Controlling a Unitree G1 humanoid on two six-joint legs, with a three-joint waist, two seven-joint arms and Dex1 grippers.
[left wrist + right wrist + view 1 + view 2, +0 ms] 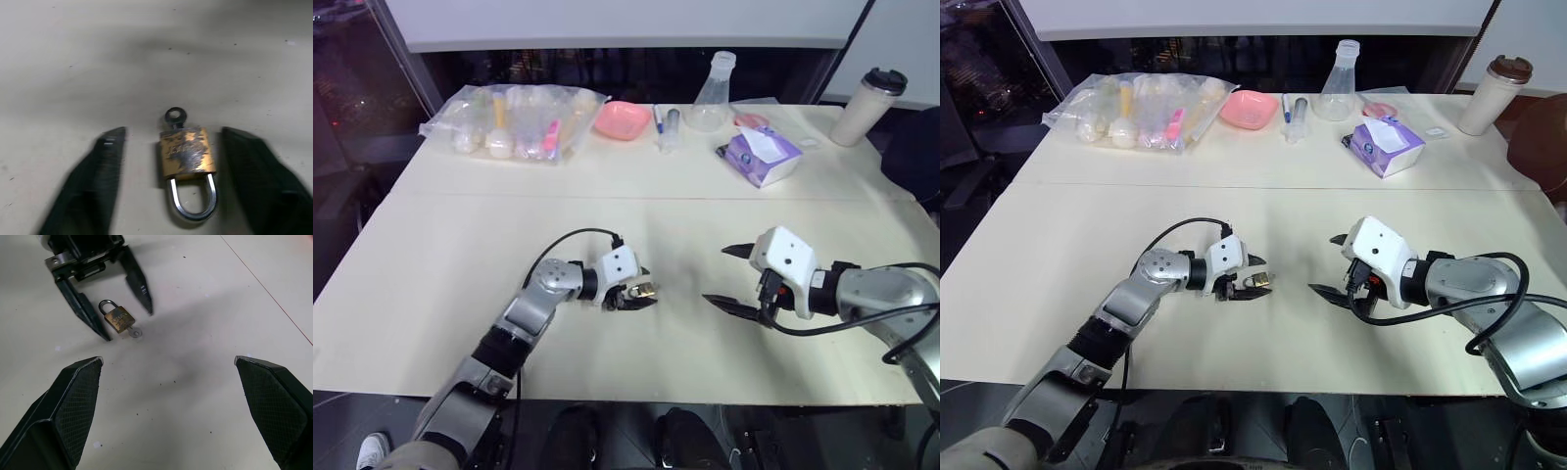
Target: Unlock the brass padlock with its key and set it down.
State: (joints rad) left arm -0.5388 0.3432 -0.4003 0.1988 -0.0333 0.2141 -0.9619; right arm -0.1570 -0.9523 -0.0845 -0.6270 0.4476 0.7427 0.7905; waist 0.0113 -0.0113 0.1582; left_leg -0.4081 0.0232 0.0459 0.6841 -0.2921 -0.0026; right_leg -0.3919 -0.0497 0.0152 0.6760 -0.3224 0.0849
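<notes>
A tiny brass padlock [187,152] lies flat on the pale tabletop [636,211], near the middle and toward the near edge. A small key [175,117] sticks out of its base; its thin silvery shackle [191,197] looks closed. The left pincer [102,298] straddles the padlock with its fingers apart on either side, not touching it. The right pincer [734,279] hovers to the right, well apart, its jaws wide and empty.

The padlock is likely light, rigid and smooth, so it may skid or spin when nudged. The flat brass sides offer the surest hold; the key head is very small and probably needs a precise pinch to turn.
</notes>
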